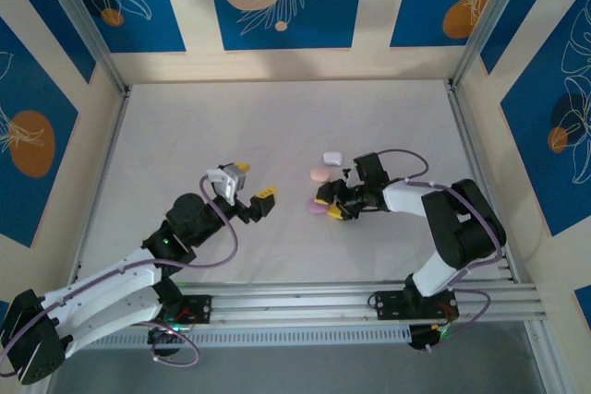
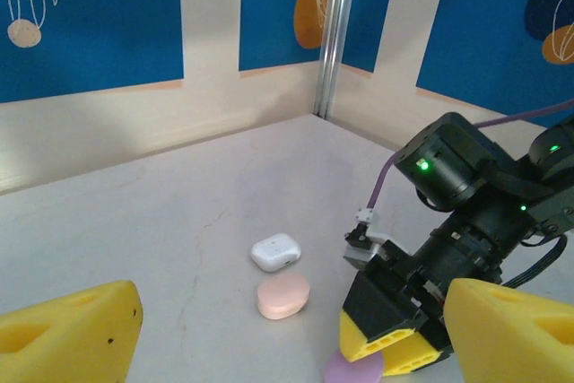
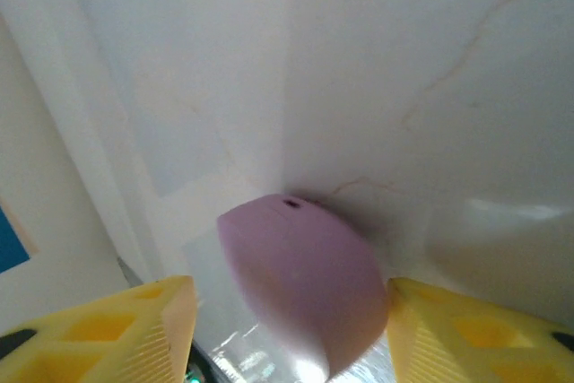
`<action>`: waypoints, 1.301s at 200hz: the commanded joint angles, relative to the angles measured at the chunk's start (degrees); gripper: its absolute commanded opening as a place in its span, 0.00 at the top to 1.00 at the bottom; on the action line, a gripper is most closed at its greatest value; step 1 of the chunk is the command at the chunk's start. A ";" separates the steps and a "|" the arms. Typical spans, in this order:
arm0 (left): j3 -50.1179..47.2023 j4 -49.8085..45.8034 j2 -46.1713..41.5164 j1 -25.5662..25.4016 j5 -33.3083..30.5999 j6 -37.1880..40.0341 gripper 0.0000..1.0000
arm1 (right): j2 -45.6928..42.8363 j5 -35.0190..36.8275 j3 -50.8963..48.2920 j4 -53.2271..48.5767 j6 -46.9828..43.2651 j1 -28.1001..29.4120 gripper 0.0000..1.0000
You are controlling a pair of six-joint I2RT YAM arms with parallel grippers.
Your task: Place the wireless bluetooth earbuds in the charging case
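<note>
Where the purple case (image 3: 300, 284) lay on the table (image 3: 404, 87), it was straddled by the right gripper (image 3: 289, 302). The jaws were parted and nothing was clamped. A strip of table was seen between the case and one yellow finger (image 3: 117, 329). The other finger was set right at the case's edge, and contact there could not be judged. The case was shown as a smooth, matte, rounded pebble with a small dark slot near its rim. It was shut, so whether earbuds were housed inside could not be told.

A pink case (image 2: 283, 296) of the same soft oval shape was found just beyond it. A white case (image 2: 275, 252), glossier, boxier and marked by a lid seam, was placed just beside the pink one. The three were laid in a short row near the table's middle.

The left gripper (image 1: 259, 202) was held well apart from the row, its blunt yellow wedge fingers spread wide with nothing between them. The tabletop was seen as pale and faintly veined, and was enclosed by cream walls hung with blue panels (image 2: 90, 24) printed with white leaf outlines and orange discs.
</note>
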 commanded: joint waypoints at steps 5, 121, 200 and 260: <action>1.85 -0.10 0.56 -0.34 -0.87 0.10 0.14 | -3.53 5.27 0.64 -8.84 -2.61 -0.28 0.40; 3.27 -11.30 0.25 0.30 -15.14 2.56 0.06 | -30.62 34.88 9.52 -31.89 -13.09 -2.45 0.27; 2.09 -16.26 7.21 30.56 -21.61 4.51 0.00 | -24.18 45.09 -8.41 10.44 -48.50 -14.79 0.20; -3.56 8.98 27.15 37.24 -17.51 9.28 0.00 | -10.44 23.67 -12.60 38.84 -50.18 -20.65 0.23</action>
